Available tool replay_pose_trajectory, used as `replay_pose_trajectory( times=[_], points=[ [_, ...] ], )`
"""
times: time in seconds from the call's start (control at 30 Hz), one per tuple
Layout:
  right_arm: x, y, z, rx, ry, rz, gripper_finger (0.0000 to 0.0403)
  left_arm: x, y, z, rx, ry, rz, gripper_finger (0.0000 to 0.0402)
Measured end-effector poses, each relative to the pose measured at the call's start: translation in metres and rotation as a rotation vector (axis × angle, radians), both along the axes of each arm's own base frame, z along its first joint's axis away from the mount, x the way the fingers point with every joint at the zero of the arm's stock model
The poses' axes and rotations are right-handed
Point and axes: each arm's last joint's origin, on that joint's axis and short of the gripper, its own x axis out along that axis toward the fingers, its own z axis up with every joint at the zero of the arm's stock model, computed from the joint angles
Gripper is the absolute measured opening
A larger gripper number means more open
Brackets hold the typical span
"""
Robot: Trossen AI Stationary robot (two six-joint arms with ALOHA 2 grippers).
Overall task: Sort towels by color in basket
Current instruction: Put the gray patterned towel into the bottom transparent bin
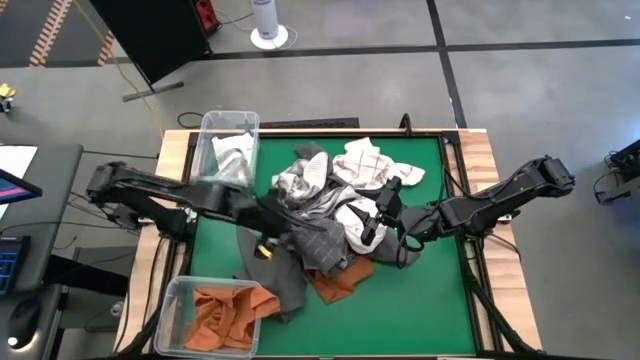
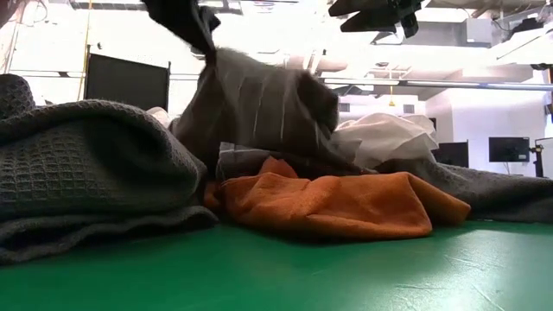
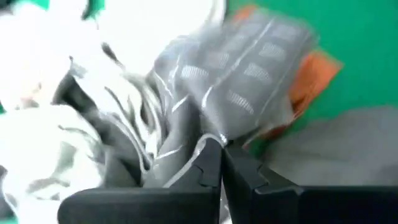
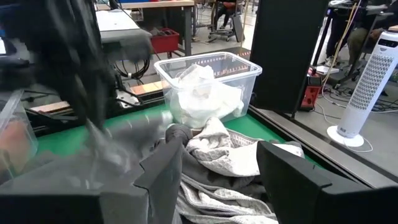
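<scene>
A pile of towels lies in the middle of the green table (image 1: 420, 300): white with grey checks (image 1: 362, 160), dark grey (image 1: 290, 285) and rust-orange (image 1: 335, 285). My left gripper (image 1: 268, 232) is over the pile's left side, shut on a dark grey towel with thin light stripes (image 3: 249, 68). My right gripper (image 1: 375, 225) hovers open over the pile's right side, its fingers (image 4: 161, 180) apart above the checked cloth (image 4: 217, 155). In the low view the orange towel (image 2: 337, 203) lies flat at the front, under the grey ones. My left gripper (image 3: 221, 155) pinches a bunched fold of the striped dark grey towel (image 3: 211, 134) between its two fingers. In the low view the fingers (image 2: 186, 17) come from above, and the towel (image 2: 259, 104) hangs below them. Its lower part rests on the pile.
A clear bin (image 1: 228, 150) at the table's far left corner holds white towels (image 4: 205, 93). Another clear bin (image 1: 215, 315) at the near left corner holds orange towels. A thick folded dark grey waffle towel (image 2: 86, 164) fills the low view's left. Bare green table lies near and right.
</scene>
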Motion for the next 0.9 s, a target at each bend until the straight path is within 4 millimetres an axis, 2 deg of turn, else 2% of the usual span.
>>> replay_pose_trajectory(
  times=[0.2, 0.33, 0.43, 0.53, 0.63, 0.83, 0.9],
  points=[
    [0.0, 0.0, 0.0, 0.001, -0.002, -0.001, 0.0235, -0.061, -0.001, 0.069, -0.262, -0.245, -0.341, 0.0001],
    [0.0, -0.001, 0.0, 0.002, -0.005, -0.004, 0.0235, -0.105, 0.005, 0.108, -0.408, -0.447, -0.313, 0.0001],
    [0.001, -0.003, 0.001, 0.003, -0.008, -0.011, 0.0235, -0.136, 0.011, 0.128, -0.471, -0.593, -0.289, 0.0001],
    [0.002, -0.004, 0.001, 0.007, -0.014, -0.018, 0.0235, -0.159, 0.015, 0.138, -0.511, -0.676, -0.292, 0.0],
    [0.003, -0.004, 0.0, 0.002, -0.011, -0.016, 0.0235, -0.171, 0.017, 0.141, -0.507, -0.713, -0.301, 0.0],
    [0.003, -0.004, 0.0, -0.006, -0.01, -0.012, 0.0235, -0.179, 0.018, 0.143, -0.536, -0.729, -0.307, 0.0],
    [0.003, -0.004, 0.0, -0.006, -0.01, -0.012, 0.0235, -0.18, 0.016, 0.144, -0.593, -0.713, -0.37, 0.0]
  ],
)
